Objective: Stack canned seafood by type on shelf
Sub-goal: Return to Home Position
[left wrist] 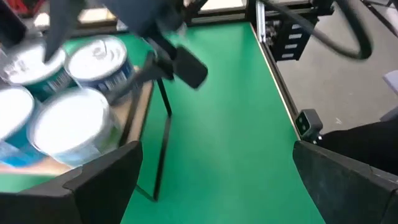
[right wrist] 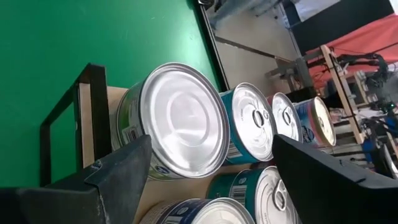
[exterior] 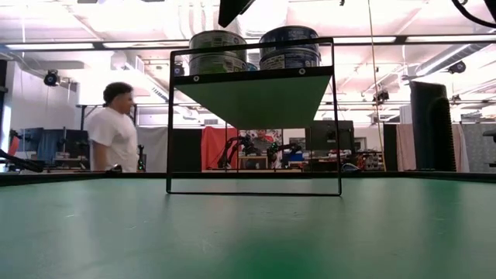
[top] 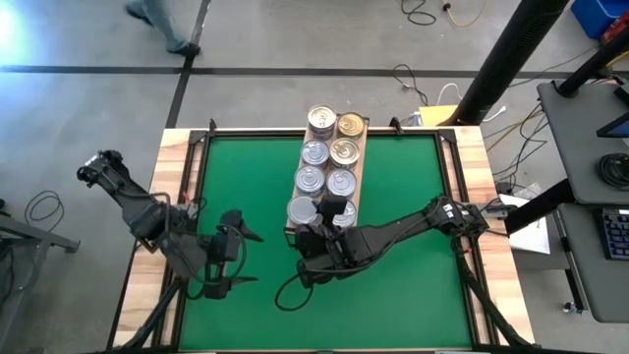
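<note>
The shelf [exterior: 256, 99] stands on the green table [top: 413, 285] at its far middle, and the tins [top: 310, 180] sit on it in two rows running away from the arms. From above, seven lids show whole: five silver-topped tins and two gold-topped tins [top: 350, 125] at the far end of the right-hand row. An eighth spot, nearest on the right, is mostly covered by the right gripper [top: 332, 209], so its lid cannot be made out.

From table height only two stacks show, a green-labelled stack [exterior: 217, 50] and a blue-labelled stack [exterior: 289, 46], each seemingly two tins high; the rest are hidden behind them, and the picture's top edge cuts off all but a dark tip of the gripper.

The right gripper hangs over the shelf's near end with its fingers spread wide, gripping nothing. In its wrist view a green tin with a plain silver top [right wrist: 180, 118] lies just ahead.

The left gripper [top: 251, 258] is in motion left of the shelf, well apart from it, fingers wide and empty.

A person [exterior: 112, 132] stands beyond the table.
</note>
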Controlling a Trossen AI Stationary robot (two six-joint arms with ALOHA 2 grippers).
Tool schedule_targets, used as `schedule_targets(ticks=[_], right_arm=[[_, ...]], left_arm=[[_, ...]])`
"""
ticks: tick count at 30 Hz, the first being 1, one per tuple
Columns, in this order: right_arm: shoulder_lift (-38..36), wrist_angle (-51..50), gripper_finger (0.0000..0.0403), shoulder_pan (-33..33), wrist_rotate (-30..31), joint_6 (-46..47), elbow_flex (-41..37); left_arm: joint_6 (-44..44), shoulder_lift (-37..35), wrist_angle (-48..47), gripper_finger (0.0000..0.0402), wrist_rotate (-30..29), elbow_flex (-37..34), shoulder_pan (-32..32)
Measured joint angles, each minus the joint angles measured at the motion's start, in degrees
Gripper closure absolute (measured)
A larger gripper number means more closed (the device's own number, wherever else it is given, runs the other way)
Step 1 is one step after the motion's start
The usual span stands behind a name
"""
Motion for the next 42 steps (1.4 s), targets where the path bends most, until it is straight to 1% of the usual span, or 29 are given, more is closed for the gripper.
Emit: schedule_targets(ticks=[3,8,11,13,15,18,20,22,25,27,29,32,34,37,39,41,42], right_arm=[[0.0,0.0,0.0078,0.4,0.0,-1.3,0.0],[-0.8,-0.4,0.0078,3.2,-0.1,-2.5,0.0],[-2.2,-2.2,0.0078,5.1,-0.1,-1.8,0.0],[-2.9,-3.8,0.0078,5.9,0.6,0.4,0.0],[-3.4,-5.1,0.0078,6.6,1.8,2.9,-0.1],[-3.8,-6.7,0.0078,7.2,2.0,5.0,-0.1],[-3.9,-7.3,0.0078,7.3,2.1,5.9,-0.1],[-3.9,-9.0,0.0078,7.3,2.6,8.7,-0.2],[-4.1,-12.4,0.0078,7.1,2.7,13.9,-0.6],[-5.7,-12.3,0.0078,7.0,2.0,14.6,-2.1],[-7.6,-12.3,0.0078,7.0,1.2,16.7,-3.6],[-13.5,-12.0,0.0078,7.3,1.8,20.4,-8.8],[-18.3,-11.8,0.0078,7.5,3.7,23.6,-14.1],[-26.5,-10.8,0.0078,8.2,6.7,29.7,-24.8],[-32.0,-7.5,0.0078,9.0,9.5,33.4,-33.3],[-37.2,-2.1,0.0078,9.9,12.5,35.6,-42.0],[-39.5,1.1,0.0078,10.3,13.4,35.7,-46.4]], left_arm=[[-1.7,0.0,3.9,0.0002,-1.0,-3.9,-1.2],[1.2,0.1,12.8,0.0002,-1.5,-12.4,-1.6],[1.2,-0.3,13.2,0.0002,-1.5,-16.3,-1.6],[0.2,-1.0,13.3,0.0002,-1.7,-18.3,-1.5],[-0.3,-1.8,14.7,0.0002,-3.8,-20.3,-1.3],[0.4,-2.6,17.0,0.0002,-8.4,-23.5,-0.7],[1.4,-3.3,19.6,0.0002,-9.3,-25.4,0.1],[3.1,-3.8,22.1,0.0002,-8.4,-27.1,1.1],[5.2,-4.9,24.7,0.0002,-4.2,-29.4,3.1],[5.6,-5.9,25.0,0.0002,-2.0,-30.0,4.4],[5.8,-7.1,24.7,0.0002,-1.6,-30.3,5.3],[6.7,-9.4,24.6,0.0002,-1.6,-30.5,5.9],[7.4,-11.4,24.5,0.0002,-1.6,-30.5,5.9],[8.8,-13.8,24.4,0.0002,-2.4,-30.6,5.9],[12.4,-15.0,24.5,0.0002,-3.4,-30.9,5.9],[17.1,-15.4,24.4,0.0002,-6.9,-31.3,5.9],[17.8,-15.4,24.3,0.0002,-9.3,-31.4,6.0]])
